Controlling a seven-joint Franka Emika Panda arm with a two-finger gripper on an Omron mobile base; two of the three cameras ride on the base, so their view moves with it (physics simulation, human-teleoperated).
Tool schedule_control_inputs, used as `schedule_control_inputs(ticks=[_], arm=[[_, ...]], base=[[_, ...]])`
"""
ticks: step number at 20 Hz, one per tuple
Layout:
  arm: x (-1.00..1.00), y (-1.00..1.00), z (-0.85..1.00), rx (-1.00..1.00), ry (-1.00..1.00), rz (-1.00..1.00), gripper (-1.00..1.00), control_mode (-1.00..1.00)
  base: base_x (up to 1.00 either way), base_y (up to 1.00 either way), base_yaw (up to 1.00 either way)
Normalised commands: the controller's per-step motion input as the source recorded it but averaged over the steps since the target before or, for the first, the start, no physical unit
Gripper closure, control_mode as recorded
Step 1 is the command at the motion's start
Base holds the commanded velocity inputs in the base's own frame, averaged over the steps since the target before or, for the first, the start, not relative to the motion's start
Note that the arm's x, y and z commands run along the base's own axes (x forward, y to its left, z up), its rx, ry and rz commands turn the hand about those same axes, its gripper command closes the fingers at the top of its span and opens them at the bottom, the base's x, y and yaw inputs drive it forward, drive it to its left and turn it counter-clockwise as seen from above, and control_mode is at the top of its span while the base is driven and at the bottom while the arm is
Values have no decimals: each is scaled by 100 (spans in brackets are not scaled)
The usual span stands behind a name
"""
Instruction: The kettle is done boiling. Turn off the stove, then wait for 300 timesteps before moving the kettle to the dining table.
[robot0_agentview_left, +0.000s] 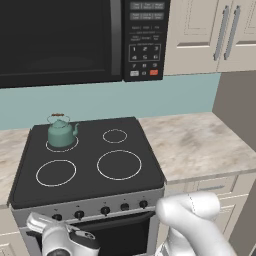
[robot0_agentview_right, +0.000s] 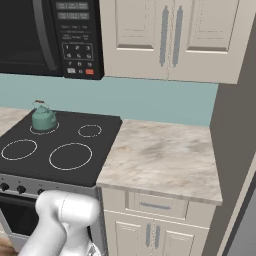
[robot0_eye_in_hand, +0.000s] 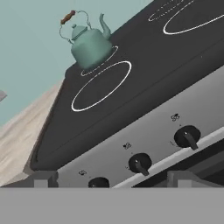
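My pincer (robot0_eye_in_hand: 112, 183) hangs wide open, empty, before the stove (robot0_agentview_left: 90, 165) knobs, kettle (robot0_agentview_left: 62, 132) on the back-left burner, so I should square onto one knob before closing.

You are looking up along the tilted stove (robot0_eye_in_hand: 144, 83): the teal kettle (robot0_eye_in_hand: 89, 43) is sitting on a far white-ringed burner, spout pointing right. Three black knobs (robot0_eye_in_hand: 140, 163) are lining the grey front panel, with your spread fingertips (robot0_eye_in_hand: 43, 179) just below them, touching nothing.
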Motion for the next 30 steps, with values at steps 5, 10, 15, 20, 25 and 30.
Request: schedule_control_inputs(ticks=[5,10,15,20,25,30], arm=[[-23,0,68,-2,1,-7,-100,-100],[-16,-2,69,-4,5,-7,-100,-100],[-2,-1,73,-7,13,-5,-100,-100],[0,-2,77,-9,16,-5,-100,-100],[0,-4,70,-14,14,-3,-100,-100],[1,-1,56,-22,10,0,-100,-100]], base=[[0,0,0],[0,0,0],[0,0,0],[0,0,0],[0,0,0],[0,0,0]])
